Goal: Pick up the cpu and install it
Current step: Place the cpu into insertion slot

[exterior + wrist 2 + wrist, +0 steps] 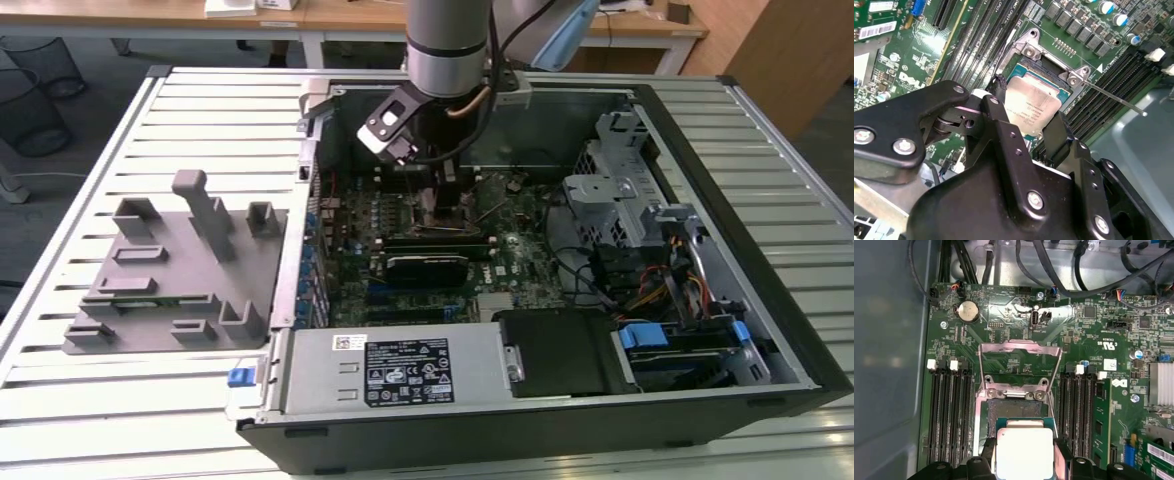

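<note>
Upper centre of the exterior view: the gripper (pixel 451 190) clamps the cpu (pixel 1024 454) just above the open socket (pixel 1015 407).
Best done, I judge, with the chip level and square to the socket's edges, lowered gently without sliding. Count: one cpu, one socket, one raised load frame (pixel 1019 352), two fingers (pixel 998 119).

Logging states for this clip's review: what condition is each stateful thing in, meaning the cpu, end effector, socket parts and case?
cpu: gripped by its sides, over the socket; cannot tell if seated.
end effector: shut on the cpu.
load plate: flipped up, open.
lever: unlatched, swung out.
computer case: lying on its side, panel off, interior exposed.
</note>
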Robot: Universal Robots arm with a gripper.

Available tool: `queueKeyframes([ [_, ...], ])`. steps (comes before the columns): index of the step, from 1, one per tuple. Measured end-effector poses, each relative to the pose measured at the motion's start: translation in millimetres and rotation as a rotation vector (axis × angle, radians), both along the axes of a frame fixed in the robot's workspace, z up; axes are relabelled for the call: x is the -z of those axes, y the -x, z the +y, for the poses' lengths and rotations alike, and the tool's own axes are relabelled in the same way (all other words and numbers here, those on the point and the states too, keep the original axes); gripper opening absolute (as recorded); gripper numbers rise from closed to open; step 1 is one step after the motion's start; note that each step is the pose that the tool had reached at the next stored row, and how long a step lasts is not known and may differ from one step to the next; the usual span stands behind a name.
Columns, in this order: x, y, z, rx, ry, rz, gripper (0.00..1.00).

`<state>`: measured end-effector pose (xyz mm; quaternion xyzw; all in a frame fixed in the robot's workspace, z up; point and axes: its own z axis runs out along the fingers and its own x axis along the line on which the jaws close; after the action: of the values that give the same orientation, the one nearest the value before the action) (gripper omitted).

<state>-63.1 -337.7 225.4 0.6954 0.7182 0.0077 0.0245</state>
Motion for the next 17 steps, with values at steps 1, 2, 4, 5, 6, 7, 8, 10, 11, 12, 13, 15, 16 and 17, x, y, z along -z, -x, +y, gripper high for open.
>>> queueKeyframes([
  [1,1.3,-0.2,0.1,0.0,-0.0001,0.0,0.54],
  [2,2.5,-0.2,0.1,0.0,-0.0002,0.0,0.54],
  [4,4.4,-0.2,0.1,0.0,-0.0013,-0.0001,0.54],
  [5,5.3,-0.2,0.1,0.0,-0.0017,0.0,0.54],
  [6,6.1,-0.2,0.1,0.0,-0.0018,0.0,0.54],
  [7,7.0,-0.3,0.2,0.0,-0.0019,0.0,0.54],
  [8,7.6,-0.3,0.2,0.0,-0.0018,0.0,0.54],
  [10,8.5,-0.3,0.2,0.0,-0.0018,0.0001,0.54],
  [11,9.1,-0.2,0.3,0.0,-0.0018,0.0,0.54],
  [12,9.8,-0.2,0.5,0.0,-0.0018,0.0001,0.54],
  [13,10.7,-0.2,0.8,0.0,-0.0019,0.0,0.54],
  [15,12.8,-0.3,1.4,0.0,-0.0017,0.0001,0.54],
  [16,13.9,-0.4,1.9,0.001,-0.0018,0.0,0.54],
  [17,14.9,-0.6,2.4,0.001,-0.0019,0.0,0.54],
])
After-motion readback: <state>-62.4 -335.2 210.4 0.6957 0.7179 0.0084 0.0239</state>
